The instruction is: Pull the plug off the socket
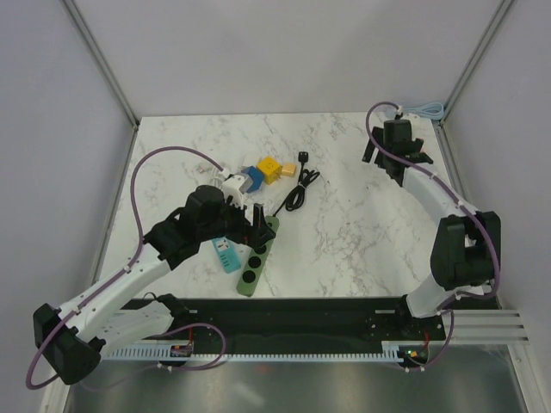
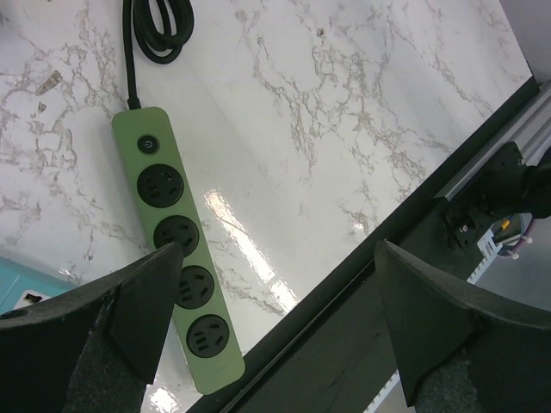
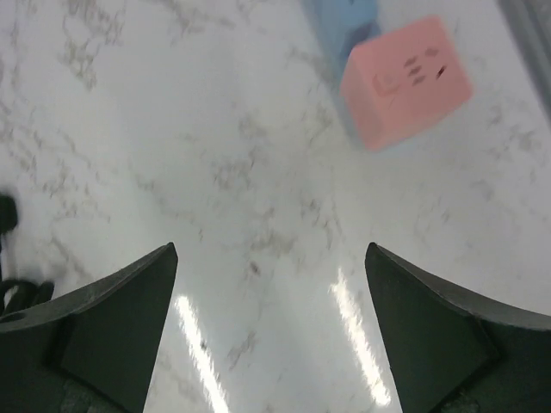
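left pincer (image 2: 277,249): wide, holds nothing; hangs high over the far end of the green plastic four-socket power strip (image 2: 185,228), one fingertip (image 2: 168,258) over its edge between second and third socket
right pincer (image 3: 271,249): wide, holds nothing, far right of the surface (image 1: 362,232)
black plug (image 1: 303,157): on the surface at the end of the coiled black cable (image 1: 295,194), beyond the strip, well apart from both pincers
sockets: four, one round switch (image 2: 146,144); nothing plugged into those seen
cubes: two yellow (image 1: 269,168), one blue (image 1: 252,176), one white (image 1: 232,183), clustered left of the plug; one pink (image 3: 405,82) ahead of the right pincer
teal flat block (image 1: 225,255): one, just left of the strip
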Motion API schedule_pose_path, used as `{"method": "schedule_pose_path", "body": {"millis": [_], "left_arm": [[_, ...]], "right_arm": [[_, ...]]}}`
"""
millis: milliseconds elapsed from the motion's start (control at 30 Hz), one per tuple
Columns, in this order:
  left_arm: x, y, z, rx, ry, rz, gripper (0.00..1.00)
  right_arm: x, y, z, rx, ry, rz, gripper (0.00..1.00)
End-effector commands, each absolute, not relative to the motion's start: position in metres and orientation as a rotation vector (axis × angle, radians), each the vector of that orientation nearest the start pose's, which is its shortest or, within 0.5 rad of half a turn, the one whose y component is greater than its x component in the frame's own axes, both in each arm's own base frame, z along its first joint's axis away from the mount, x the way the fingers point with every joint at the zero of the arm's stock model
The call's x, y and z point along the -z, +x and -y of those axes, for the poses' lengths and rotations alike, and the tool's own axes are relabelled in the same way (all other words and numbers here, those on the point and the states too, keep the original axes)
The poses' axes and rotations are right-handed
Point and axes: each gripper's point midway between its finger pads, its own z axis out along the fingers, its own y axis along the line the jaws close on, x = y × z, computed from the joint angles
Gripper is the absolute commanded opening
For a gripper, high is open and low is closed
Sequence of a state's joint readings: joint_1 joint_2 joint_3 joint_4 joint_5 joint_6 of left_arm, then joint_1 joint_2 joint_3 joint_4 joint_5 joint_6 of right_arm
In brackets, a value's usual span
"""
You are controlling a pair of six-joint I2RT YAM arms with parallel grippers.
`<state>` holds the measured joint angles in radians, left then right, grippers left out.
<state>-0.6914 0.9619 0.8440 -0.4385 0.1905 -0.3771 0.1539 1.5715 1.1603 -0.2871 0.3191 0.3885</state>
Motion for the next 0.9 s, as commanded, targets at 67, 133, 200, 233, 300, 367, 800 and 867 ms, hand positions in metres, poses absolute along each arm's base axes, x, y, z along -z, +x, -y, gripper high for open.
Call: {"method": "schedule_pose_path", "body": {"millis": [67,133,200,233,300,367,800,867], "left_arm": [[-0.213,0.199,0.238,0.892,0.487,-2.129,1.0],[-0.213,0.197,0.24,0.904,0.503,-2.136,1.0],[-0.214,0.197,0.243,0.912,0.524,-2.136,1.0],[-0.216,0.196,0.244,0.917,0.532,-2.134,1.0],[-0.219,0.196,0.246,0.92,0.556,-2.131,1.0],[-0.218,0.197,0.247,0.918,0.576,-2.138,1.0],[-0.214,0.197,0.251,0.925,0.605,-2.162,0.99],[-0.213,0.197,0.252,0.927,0.6,-2.168,0.99]], "right_arm": [[-0.167,0.491,0.056,0.333,0.346,-2.162,0.98],[-0.179,0.507,0.074,0.36,0.343,-2.134,0.98],[-0.178,0.522,0.086,0.382,0.303,-2.141,0.98],[-0.176,0.525,0.093,0.392,0.299,-2.147,0.98],[-0.169,0.538,0.094,0.365,0.225,-2.172,0.98],[-0.157,0.548,0.096,0.331,0.172,-2.213,0.98],[-0.106,0.549,0.104,0.378,0.152,-2.327,0.98],[-0.107,0.547,0.104,0.381,0.149,-2.334,0.98]]}}
